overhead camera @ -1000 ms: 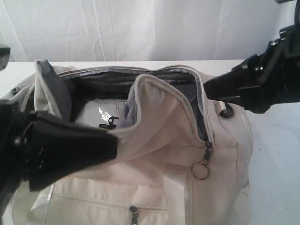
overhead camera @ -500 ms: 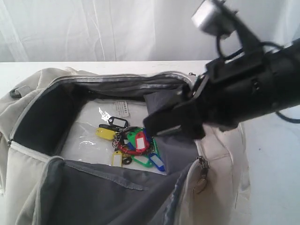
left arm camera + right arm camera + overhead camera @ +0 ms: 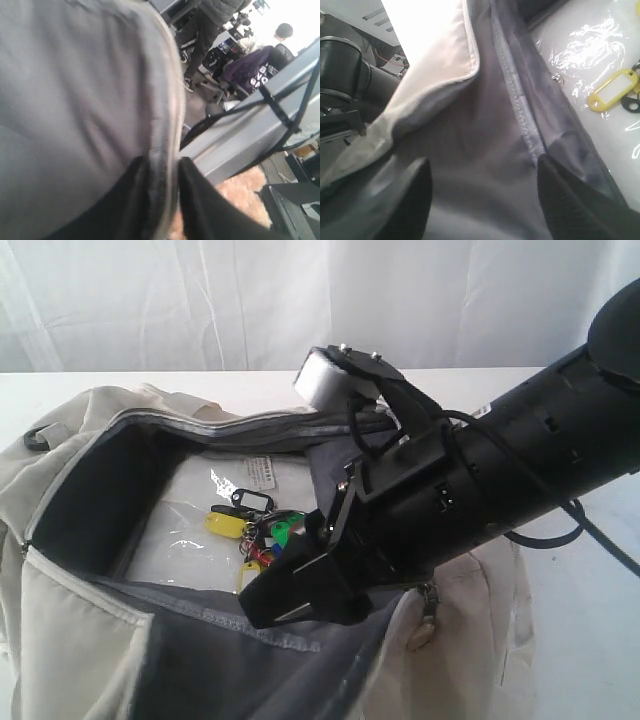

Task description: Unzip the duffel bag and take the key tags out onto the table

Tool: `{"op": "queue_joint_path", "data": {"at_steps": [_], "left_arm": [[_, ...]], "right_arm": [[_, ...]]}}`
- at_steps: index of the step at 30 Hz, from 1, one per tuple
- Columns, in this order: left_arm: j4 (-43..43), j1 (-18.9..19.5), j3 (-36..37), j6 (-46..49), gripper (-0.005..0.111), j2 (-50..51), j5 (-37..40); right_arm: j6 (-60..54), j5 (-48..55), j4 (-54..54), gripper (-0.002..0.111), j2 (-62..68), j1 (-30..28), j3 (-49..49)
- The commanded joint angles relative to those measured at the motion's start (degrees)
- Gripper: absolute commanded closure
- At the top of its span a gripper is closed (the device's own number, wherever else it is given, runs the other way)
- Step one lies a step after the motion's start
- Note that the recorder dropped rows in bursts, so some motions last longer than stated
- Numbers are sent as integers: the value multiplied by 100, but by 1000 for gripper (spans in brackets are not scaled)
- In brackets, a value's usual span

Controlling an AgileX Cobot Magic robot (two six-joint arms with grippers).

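The cream-beige duffel bag (image 3: pixel 80 640) lies unzipped on the white table (image 3: pixel 590 640), its mouth gaping. The key tags (image 3: pixel 250 530) rest on the bag's floor: yellow, black, red and green ones show, and my right arm hides part of the bunch. My right gripper (image 3: pixel 290 595) reaches across into the mouth, just above the near rim and beside the tags. In the right wrist view the right gripper (image 3: pixel 482 165) is open over grey lining (image 3: pixel 485 145), with a yellow tag (image 3: pixel 615 90) beyond. My left gripper (image 3: pixel 162 162) is partly open at the bag's grey rim (image 3: pixel 162 125); the exterior view does not show it.
A white curtain (image 3: pixel 200 300) hangs behind the table. A clear plastic sheet (image 3: pixel 185 535) and a white label (image 3: pixel 262 472) lie on the bag's floor. A zipper pull (image 3: pixel 425 625) hangs at the bag's right end.
The near flap has been drawn down and toward the camera, which has uncovered the key tags. My right arm came from the right edge into the bag's mouth and lowered toward the tags.
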Motion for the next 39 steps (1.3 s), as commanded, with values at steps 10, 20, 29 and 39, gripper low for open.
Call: {"op": "queue_joint_path", "data": {"at_steps": [10,20,29,39], "left_arm": [[-174,-7,-267,476,39,-45,-153],[-123,-7,-1476,556,40,-53,-1821],[1267,-7,-2204,358,90,-515,-3844],[1583,-7,-2215,333,107,-1731,-5555]], "right_arm": [[-79,-15,61,51,18,11,40],[-79,-36,-123,58,46,11,40],[-167,-66,-681,58,46,363,40],[-217,-1116,-993,72,57,611,40]]}}
